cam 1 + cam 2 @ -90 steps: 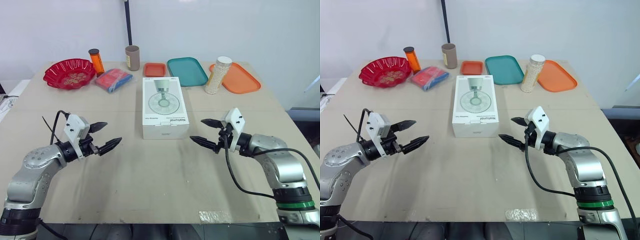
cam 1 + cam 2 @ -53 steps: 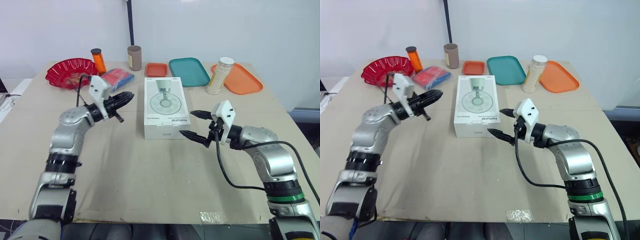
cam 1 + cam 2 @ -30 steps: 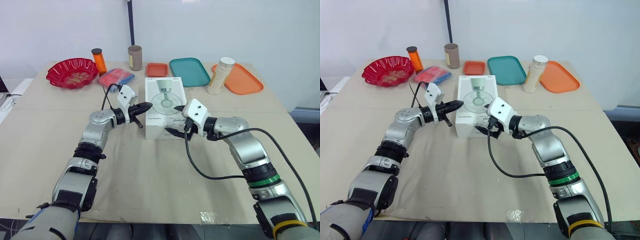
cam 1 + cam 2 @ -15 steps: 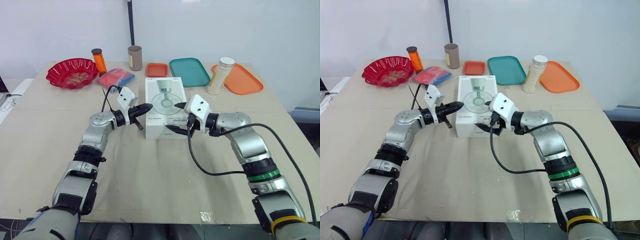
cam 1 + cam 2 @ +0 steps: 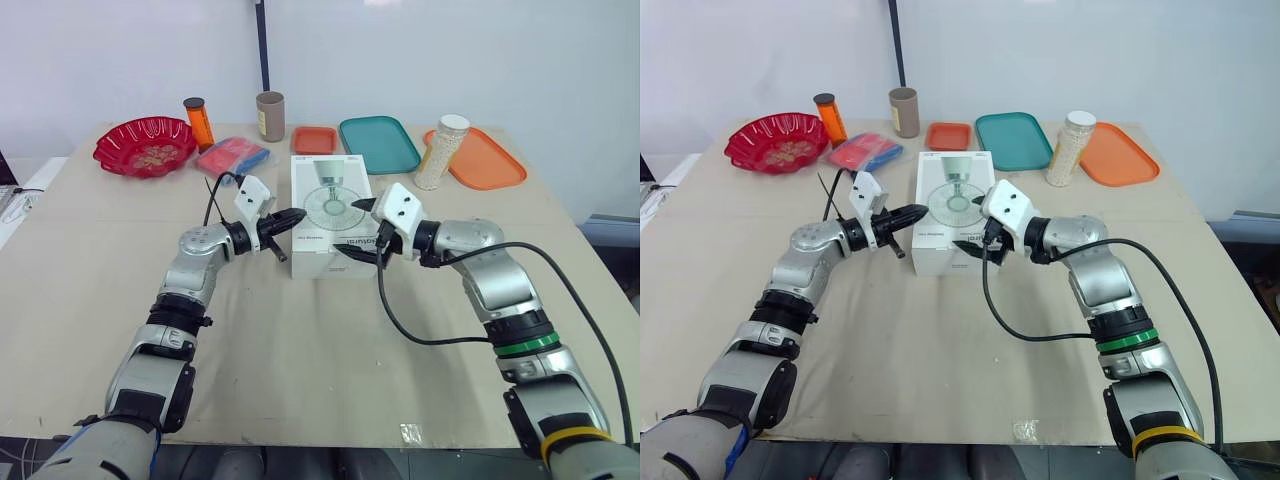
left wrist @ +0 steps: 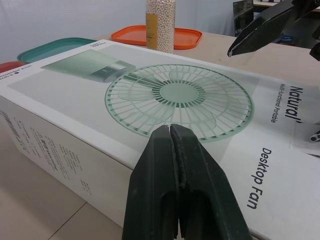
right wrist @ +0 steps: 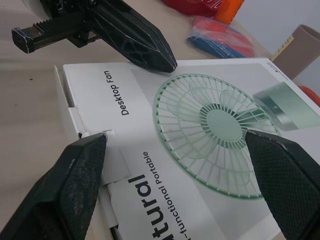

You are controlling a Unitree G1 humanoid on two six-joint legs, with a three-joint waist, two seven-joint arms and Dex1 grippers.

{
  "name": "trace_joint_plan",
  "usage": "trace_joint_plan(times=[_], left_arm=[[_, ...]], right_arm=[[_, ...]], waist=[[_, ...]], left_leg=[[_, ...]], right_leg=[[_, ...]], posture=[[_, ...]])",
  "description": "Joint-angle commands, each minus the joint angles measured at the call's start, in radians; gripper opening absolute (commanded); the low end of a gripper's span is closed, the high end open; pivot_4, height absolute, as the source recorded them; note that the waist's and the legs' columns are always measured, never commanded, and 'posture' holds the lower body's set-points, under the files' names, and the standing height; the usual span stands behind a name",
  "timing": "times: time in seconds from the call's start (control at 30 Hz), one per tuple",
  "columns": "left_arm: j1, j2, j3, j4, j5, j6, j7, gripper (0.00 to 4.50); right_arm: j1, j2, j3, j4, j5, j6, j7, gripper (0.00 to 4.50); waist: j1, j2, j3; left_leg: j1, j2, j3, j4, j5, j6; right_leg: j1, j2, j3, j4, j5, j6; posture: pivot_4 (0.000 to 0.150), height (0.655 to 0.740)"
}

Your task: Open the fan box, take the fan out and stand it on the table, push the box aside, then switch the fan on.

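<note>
The white fan box [image 5: 325,190] lies flat in the middle of the table, its lid printed with a green fan. My left gripper [image 5: 298,214] is shut, and its tip rests at the box's left top edge near the front end; it appears from behind in the left wrist view [image 6: 170,131]. My right gripper [image 5: 350,228] is open at the front right corner, one finger over the lid and the other low at the front end. In the right wrist view its fingers [image 7: 75,185] straddle that end, where the tuck flap [image 7: 95,142] shows a small gap.
Along the back of the table stand a red bowl [image 5: 143,146], an orange bottle [image 5: 197,122], a brown cup [image 5: 267,115], a blue and red packet [image 5: 232,158], a small orange tray [image 5: 313,139], a teal tray [image 5: 378,142], a jar of white beads [image 5: 441,150] and an orange tray [image 5: 484,157].
My right gripper has moved to the left and a little up, to the box's front end, still open. The left gripper has moved to the box and shut.
</note>
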Motion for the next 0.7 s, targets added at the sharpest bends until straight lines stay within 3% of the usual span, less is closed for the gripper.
trace_joint_plan(times=[0.03, 0.7], left_arm=[[0.011, 0.001, -0.012, -0.004, 0.015, 0.006, -0.015, 0.08], [0.005, -0.008, -0.002, 0.000, 0.013, 0.005, -0.007, 0.08]], right_arm=[[-0.011, -0.032, -0.033, -0.053, 0.029, -0.002, 0.039, 4.50], [0.010, -0.032, -0.005, -0.013, -0.041, -0.047, 0.038, 4.50]], waist=[[0.000, 0.000, 0.000], [0.000, 0.000, 0.000]], left_leg=[[0.000, 0.000, 0.000, 0.000, 0.000, 0.000], [0.000, 0.000, 0.000, 0.001, 0.000, 0.000]], right_leg=[[0.000, 0.000, 0.000, 0.000, 0.000, 0.000], [0.000, 0.000, 0.000, 0.000, 0.000, 0.000]], posture=[[0.150, 0.7400], [0.150, 0.7400]])
